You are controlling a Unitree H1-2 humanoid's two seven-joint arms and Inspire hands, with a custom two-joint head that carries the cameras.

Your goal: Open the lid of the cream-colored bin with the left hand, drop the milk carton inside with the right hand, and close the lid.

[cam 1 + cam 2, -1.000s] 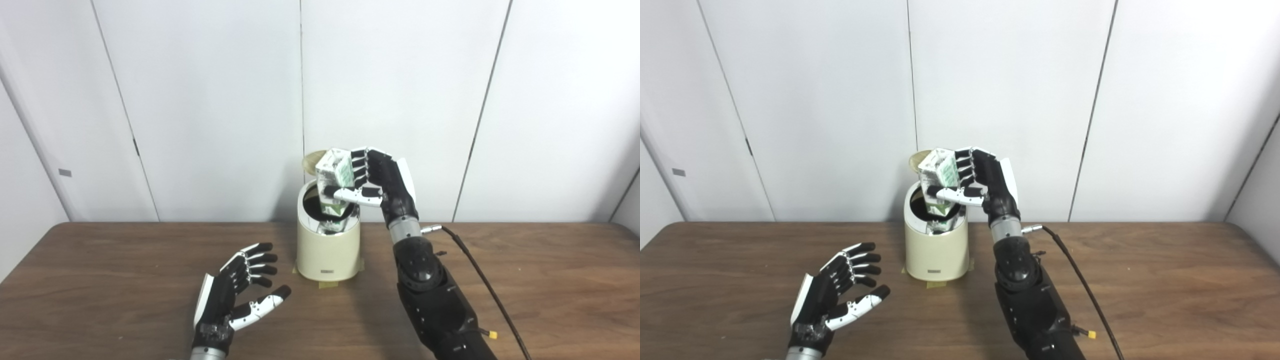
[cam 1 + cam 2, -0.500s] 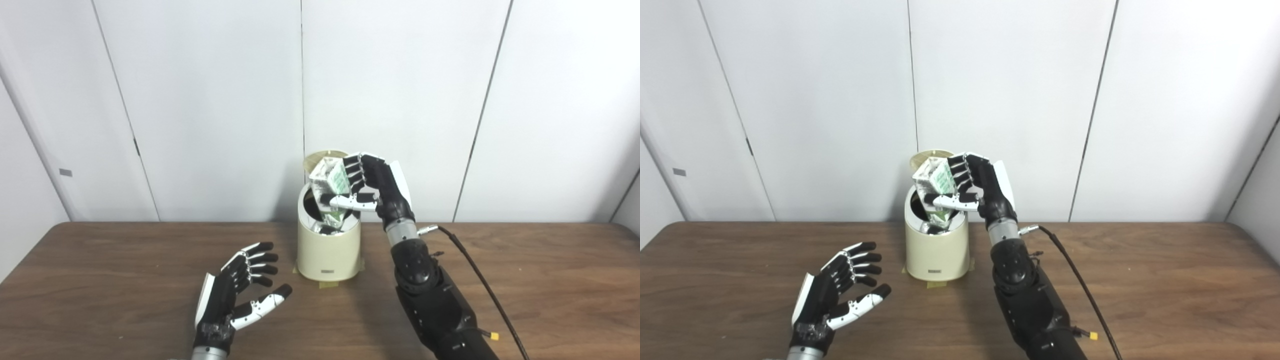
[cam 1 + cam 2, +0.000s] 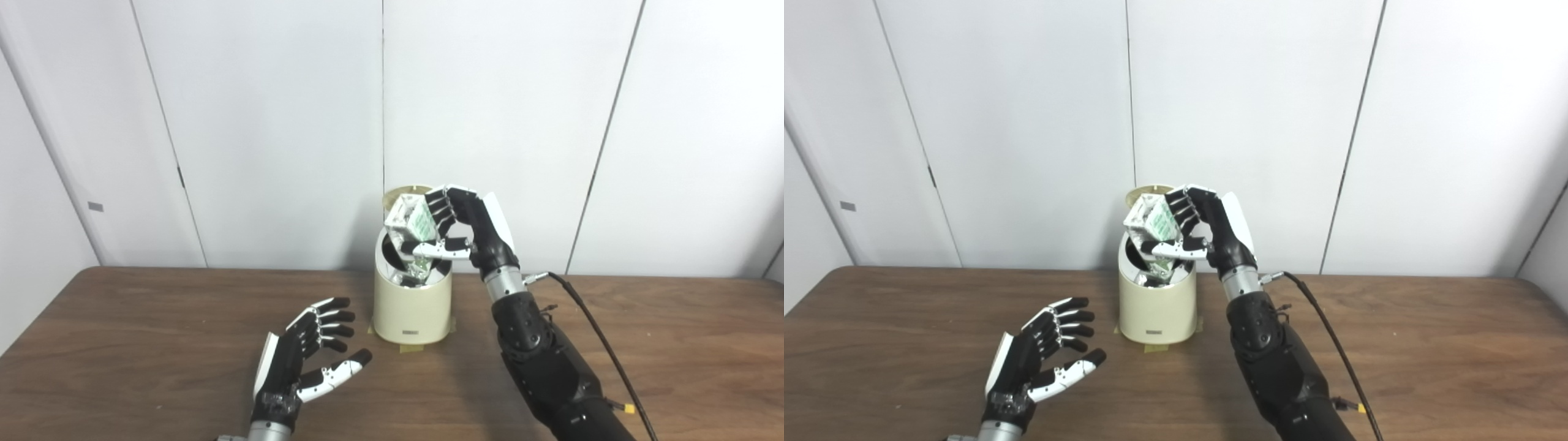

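Left hand (image 3: pixel 306 361) nearest, low over the front of the brown desk (image 3: pixel 153 343), palm turned toward centre, fingers (image 3: pixel 331 318) spread apart, nothing in them. It sits well short of the bin and to its left.

Right forearm rises from the lower right edge; a black cable (image 3: pixel 603 355) trails off its wrist across the desk.

Further back, cream-colored bin (image 3: pixel 412 306) stands upright at mid-desk, tape tabs at its base. Lid (image 3: pixel 404 191) tipped up behind the opening.

Right hand (image 3: pixel 468 229) above the bin's rim, fingers clamped on the milk carton (image 3: pixel 413 223). Carton tilted, lower end dipping into the open mouth, upper part above the rim.

White wall panels behind.
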